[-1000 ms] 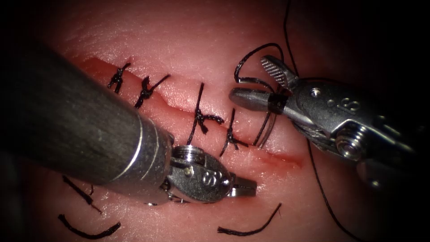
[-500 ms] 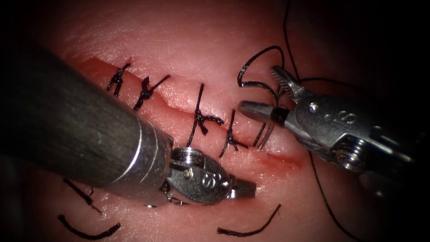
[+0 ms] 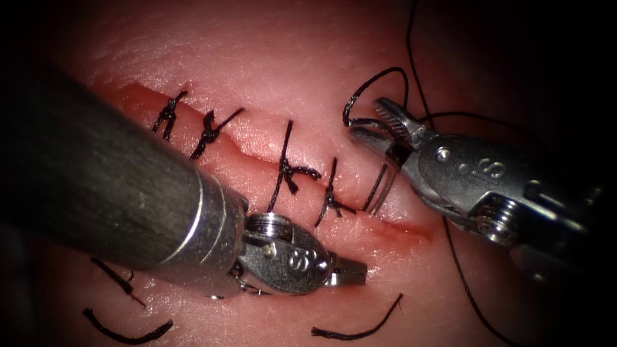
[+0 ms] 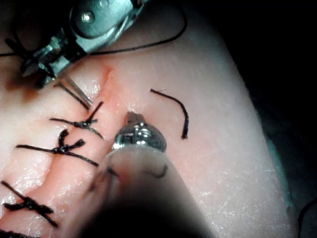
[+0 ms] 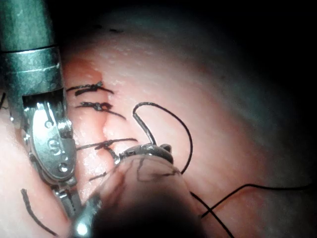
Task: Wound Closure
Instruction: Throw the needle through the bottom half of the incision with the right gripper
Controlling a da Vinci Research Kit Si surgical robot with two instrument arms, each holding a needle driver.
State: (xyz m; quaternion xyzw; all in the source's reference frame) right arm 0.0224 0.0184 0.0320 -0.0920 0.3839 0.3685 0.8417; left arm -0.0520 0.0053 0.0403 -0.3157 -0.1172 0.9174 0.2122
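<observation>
The tissue [image 3: 308, 77] has a slanting cut [image 3: 411, 228] with several black knotted stitches [image 3: 286, 168] across it. The thin silver needle [image 3: 380, 183] stands in the tissue at the right part of the cut, beside the last stitch. My right tool [image 3: 366, 120] comes in from the right, partly open around the needle's upper part. A loop of thread [image 3: 376, 77] arcs above its jaws. My left tool [image 3: 357, 273] lies low on the tissue just below the cut, shut and holding nothing. The left wrist view shows its tip [image 4: 131, 118] and the needle [image 4: 77, 94] under the right tool [image 4: 32, 67].
Cut ends of thread lie on the tissue below the cut [image 3: 357, 331], [image 3: 125, 334], [image 3: 116, 276]. The long thread [image 3: 466, 283] trails down past the right tool. The left arm's thick shaft [image 3: 109, 186] covers the left part of the tissue. Red fluid lines the cut's right end.
The right tool's jaws stood wide open around the needle's upper part and have partly closed, with a small shift to the right. The left tool has stayed still.
</observation>
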